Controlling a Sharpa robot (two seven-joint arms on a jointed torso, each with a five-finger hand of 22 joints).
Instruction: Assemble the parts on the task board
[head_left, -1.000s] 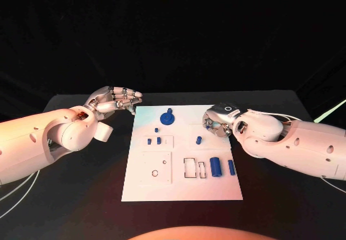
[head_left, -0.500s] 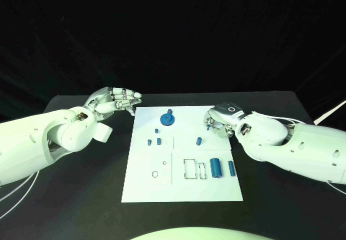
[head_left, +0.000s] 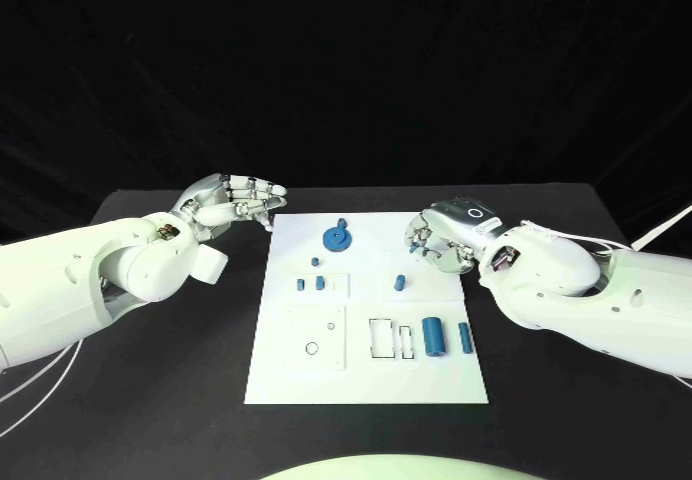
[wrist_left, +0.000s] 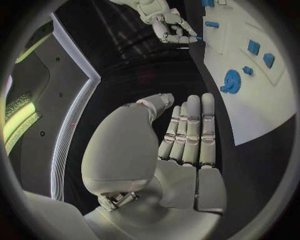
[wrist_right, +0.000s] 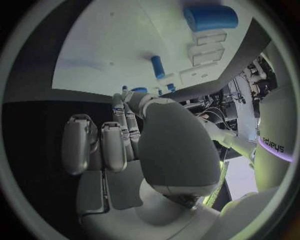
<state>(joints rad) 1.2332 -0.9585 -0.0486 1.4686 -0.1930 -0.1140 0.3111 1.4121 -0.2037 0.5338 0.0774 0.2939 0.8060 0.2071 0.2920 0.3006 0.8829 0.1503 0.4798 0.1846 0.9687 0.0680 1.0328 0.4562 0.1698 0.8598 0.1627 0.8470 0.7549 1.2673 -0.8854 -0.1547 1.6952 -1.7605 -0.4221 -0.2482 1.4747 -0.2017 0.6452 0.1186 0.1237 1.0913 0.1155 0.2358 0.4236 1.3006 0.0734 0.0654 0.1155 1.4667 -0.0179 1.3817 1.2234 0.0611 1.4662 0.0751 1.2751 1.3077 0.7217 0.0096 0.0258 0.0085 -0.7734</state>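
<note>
Head view: the task board (head_left: 296, 385) lay flat in the middle of the black table (head_left: 144, 350), between the two arms. On it sat the blue parts: a gear (head_left: 335, 238) near the far edge, a few small pegs (head_left: 316, 282) just beyond the middle, a single upright peg (head_left: 400, 283) toward the right, and a thick cylinder (head_left: 431, 336) beside a thinner pin (head_left: 464, 336) toward the near right. Open slots (head_left: 379, 337) stood just left of the cylinder. The right hand (head_left: 440, 240) hung over the board's far right edge with its fingers curled downward; the fingertips pinched a small blue piece, and the right wrist view showed its fingers drawn together above the white plate. The left hand (head_left: 238, 203) rested at the board's far left corner, fingers stretched out side by side and holding nothing, as the left wrist view (wrist_left: 187, 135) confirmed. Judged from this layout, most parts were not yet seated. To do the present step well, the right hand would need to keep its grip on the small blue piece and carry it to its place without tilting. The left hand would best keep off the board's surface, or brace its corner, so the plate would not slide.
</note>
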